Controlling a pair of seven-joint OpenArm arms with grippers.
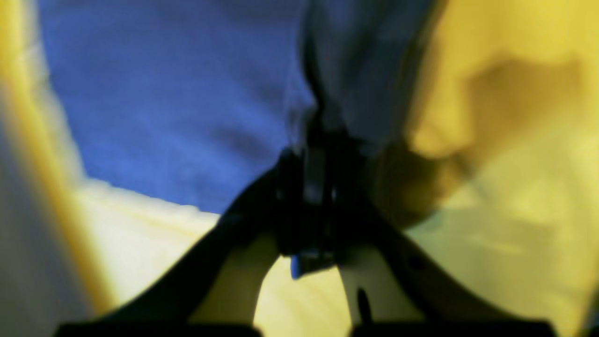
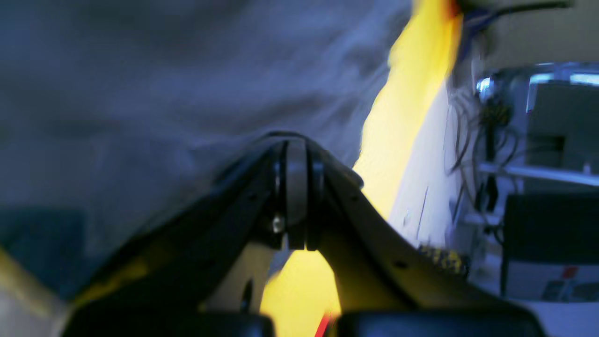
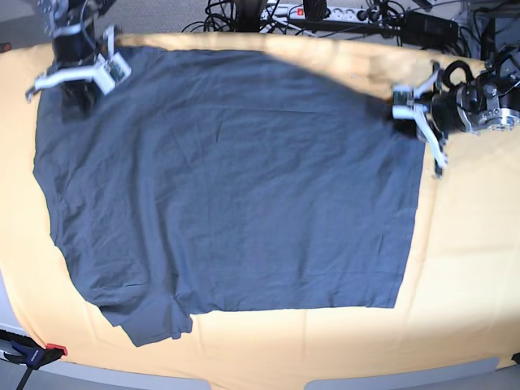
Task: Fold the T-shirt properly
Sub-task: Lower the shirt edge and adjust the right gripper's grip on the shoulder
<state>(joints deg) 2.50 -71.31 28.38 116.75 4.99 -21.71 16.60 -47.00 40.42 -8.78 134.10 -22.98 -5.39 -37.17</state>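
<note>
One orange-yellow cloth (image 3: 455, 268) under cables (image 3: 244, 12)

A pale orange-yellow cloth (image 3: 463, 268) covers my table. Beyond its far edge I see tangled black cables (image 3: 244, 12) and a white power strip (image 3: 325, 12). A red-tipped black clamp (image 3: 32, 355) grips the near-left edge.

- The soft, short-sleeved dark slate-grey T-shirt (image 3: 227, 187) is plain, with no pattern. It looks bluer in the left wrist view (image 1: 178, 93).
- The pale orange-yellow cloth (image 3: 455, 276) over the worktop is one plain colour. It looks bright yellow in the right wrist view (image 2: 412, 93).
- The left hand (image 3: 418, 110) is white and silver with black parts.
- The right hand (image 3: 77, 77) is white with black parts.
- The small clamp (image 3: 32, 355) at the worktop edge is black with a red tip.
- The tangled cables (image 3: 244, 12) behind the worktop are black.
</note>
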